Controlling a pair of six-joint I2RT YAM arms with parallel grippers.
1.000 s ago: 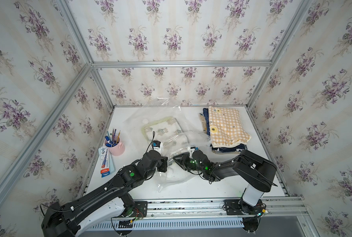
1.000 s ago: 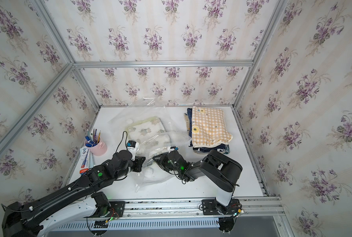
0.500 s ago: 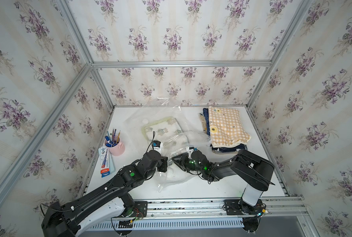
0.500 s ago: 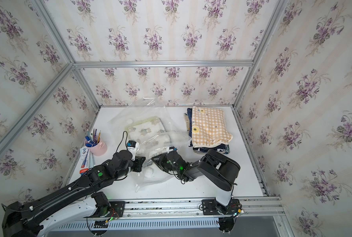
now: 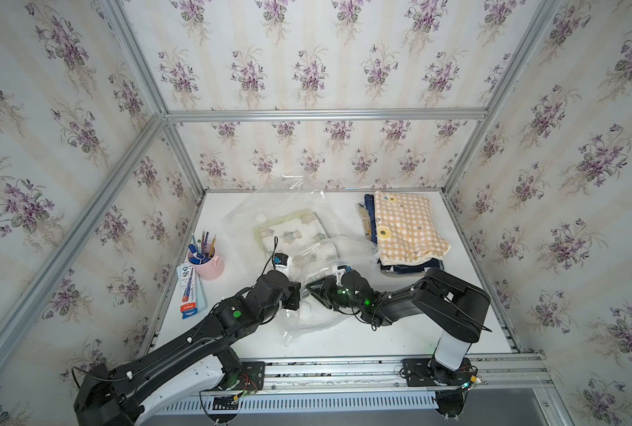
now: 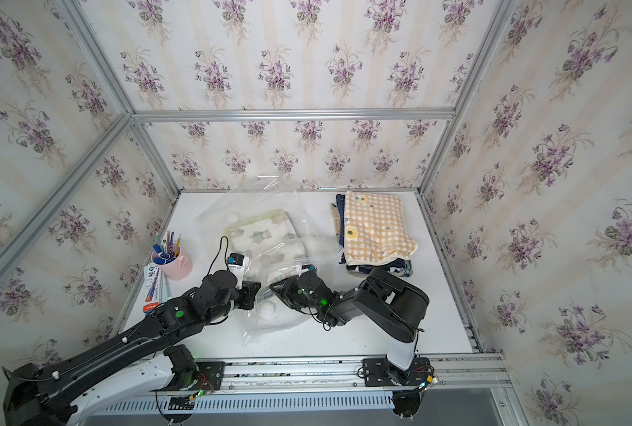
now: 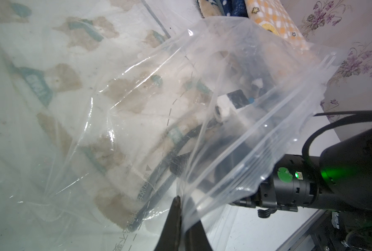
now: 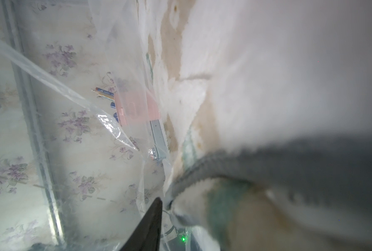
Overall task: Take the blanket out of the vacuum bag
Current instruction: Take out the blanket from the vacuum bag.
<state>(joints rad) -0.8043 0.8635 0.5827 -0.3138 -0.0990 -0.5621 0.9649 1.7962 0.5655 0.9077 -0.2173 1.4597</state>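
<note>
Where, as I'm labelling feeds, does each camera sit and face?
Both top views: high in front, looking down on the table; both arms show.
Left wrist: on the left arm, facing the vacuum bag pinched by its fingers; right arm shows.
Right wrist: inside the bag, close on the blanket; one finger shows.
Shared: bag and blanket.

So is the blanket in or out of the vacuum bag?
In: the blanket shows through the clear vacuum bag in both top views.

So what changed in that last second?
The right end effector crept slightly toward the left arm, inside the mouth of the bag. Nothing visibly grabbed or released. The left end effector still pinches the bag; blanket, folded pile and pencil cup unmoved.
</note>
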